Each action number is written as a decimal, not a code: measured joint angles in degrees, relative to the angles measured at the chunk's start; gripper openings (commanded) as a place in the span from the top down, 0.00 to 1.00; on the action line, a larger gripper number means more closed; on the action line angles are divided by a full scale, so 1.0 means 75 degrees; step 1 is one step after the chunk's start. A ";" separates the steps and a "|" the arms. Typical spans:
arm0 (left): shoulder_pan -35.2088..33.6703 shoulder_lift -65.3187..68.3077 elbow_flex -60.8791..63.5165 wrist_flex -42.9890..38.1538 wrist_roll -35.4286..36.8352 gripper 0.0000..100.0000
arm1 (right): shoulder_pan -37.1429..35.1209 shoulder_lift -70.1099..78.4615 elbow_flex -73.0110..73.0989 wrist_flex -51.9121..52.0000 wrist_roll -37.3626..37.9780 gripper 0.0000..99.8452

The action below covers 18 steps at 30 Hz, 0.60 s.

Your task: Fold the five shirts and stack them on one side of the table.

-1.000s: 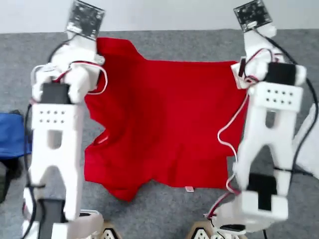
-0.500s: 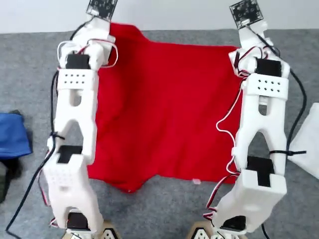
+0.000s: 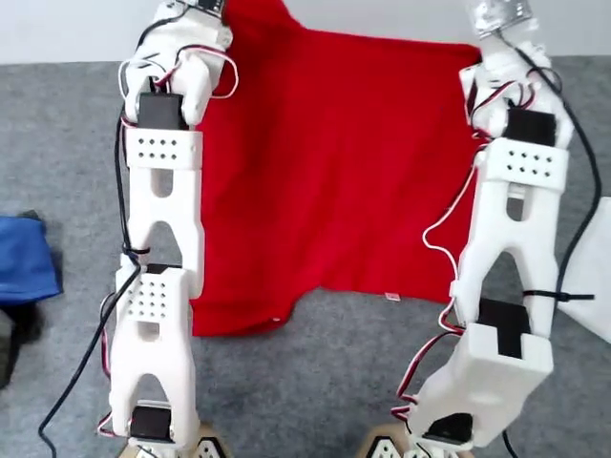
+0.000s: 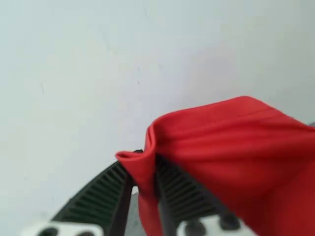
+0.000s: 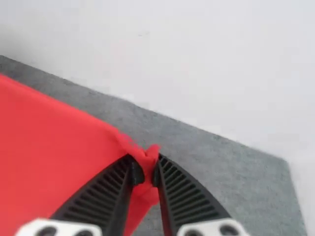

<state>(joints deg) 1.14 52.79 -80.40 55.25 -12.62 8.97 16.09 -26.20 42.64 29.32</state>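
Observation:
A red shirt (image 3: 334, 162) lies spread across the grey table, stretched between both arms at the far edge. My left gripper (image 4: 143, 179) is shut on a bunched far corner of the red shirt (image 4: 231, 147), up against the white wall. My right gripper (image 5: 145, 172) is shut on the other far corner of the red shirt (image 5: 54, 147), just above the table's back edge. In the high view the left arm (image 3: 162, 191) stretches along the shirt's left side and the right arm (image 3: 516, 219) along its right side. The near hem lies at mid table.
A folded blue shirt (image 3: 24, 258) sits at the table's left edge. A white cloth (image 3: 590, 286) pokes in at the right edge. The white wall (image 3: 76, 29) runs along the back. Bare grey table (image 3: 325, 382) lies between the arm bases.
Both arms have stretched toward the back wall, dragging the red shirt away from the front edge and pulling it flatter. Its near hem has slid farther up the table.

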 measured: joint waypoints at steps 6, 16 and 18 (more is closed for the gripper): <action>0.0199 0.0023 -0.0270 0.0000 0.0000 0.99 | 0.0211 0.0000 0.0000 0.0000 0.0012 0.99; 0.0199 0.0023 -0.0316 0.2508 -0.0656 0.99 | 0.0223 0.0000 0.0000 0.2075 0.0516 0.99; 0.0188 0.0023 -0.0410 0.3434 -0.0938 0.99 | 0.0223 0.0000 0.0000 0.2778 0.0586 0.99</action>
<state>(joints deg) 2.55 52.97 -83.47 81.01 -19.65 10.64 16.09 -26.20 63.47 33.71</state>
